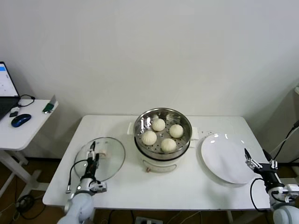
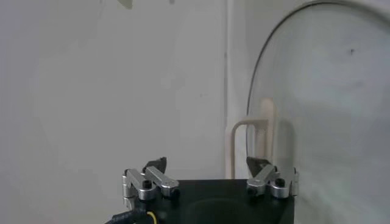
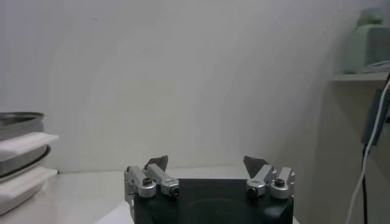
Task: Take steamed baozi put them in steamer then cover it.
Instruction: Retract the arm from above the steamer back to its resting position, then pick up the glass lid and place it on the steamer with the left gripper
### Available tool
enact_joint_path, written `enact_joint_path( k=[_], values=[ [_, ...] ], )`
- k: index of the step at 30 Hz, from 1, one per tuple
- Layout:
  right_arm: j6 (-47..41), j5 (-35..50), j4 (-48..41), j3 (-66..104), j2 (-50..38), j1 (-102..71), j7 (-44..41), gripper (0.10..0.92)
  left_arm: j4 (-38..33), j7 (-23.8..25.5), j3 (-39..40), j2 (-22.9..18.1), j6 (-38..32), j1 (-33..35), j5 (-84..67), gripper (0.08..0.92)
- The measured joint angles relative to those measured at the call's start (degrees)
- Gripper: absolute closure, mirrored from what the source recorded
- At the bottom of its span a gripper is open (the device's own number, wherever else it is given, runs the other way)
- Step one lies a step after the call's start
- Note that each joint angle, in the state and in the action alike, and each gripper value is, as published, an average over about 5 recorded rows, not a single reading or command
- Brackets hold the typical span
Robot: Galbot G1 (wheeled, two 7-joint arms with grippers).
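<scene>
Four cream-white baozi (image 1: 163, 134) lie in the shiny steel steamer (image 1: 140, 122) on its white cooker base, at the table's middle. The glass cover (image 1: 112, 163) with its cream bar handle (image 1: 100, 150) lies flat on the table, left of the steamer. My left gripper (image 1: 93, 151) is open just above the cover's middle, close beside the handle; in the left wrist view the handle (image 2: 263, 131) and cover (image 2: 329, 91) stand just past the open gripper (image 2: 207, 163). My right gripper (image 1: 252, 161) is open and empty over the table's right edge; it also shows in the right wrist view (image 3: 206, 161).
A flat white plate (image 1: 224, 156) lies right of the steamer, next to my right gripper. The steamer's rim and cooker (image 3: 21, 149) show in the right wrist view. A side desk (image 1: 32, 119) with a mouse stands far left.
</scene>
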Motion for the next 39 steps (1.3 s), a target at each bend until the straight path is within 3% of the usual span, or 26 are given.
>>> enact_joint_path(
  k=[6,9,30,39],
  values=[
    [0.4,-0.64,-0.57,0.23,0.51,-0.24,-0.58,0.203,1.71,-0.54,0.88,0.0,0.48,-1.95,-0.45,0.178],
    [0.66,-1.07,-0.84,0.31,0.85,-0.45,-0.86,0.203,2.24,-0.58,1.2,-0.06,0.52,-2.65,-0.8,0.218],
    [1.79,-3.16,-2.5,1.01,2.34,0.03,-1.73,0.203,2.39,0.5,1.2,0.71,-0.26,-3.08,-2.13,0.817],
    [2.06,-3.8,-3.57,1.13,1.71,0.97,-1.76,0.203,-5.03,1.95,0.03,3.68,2.34,0.02,-3.74,0.849]
  ],
)
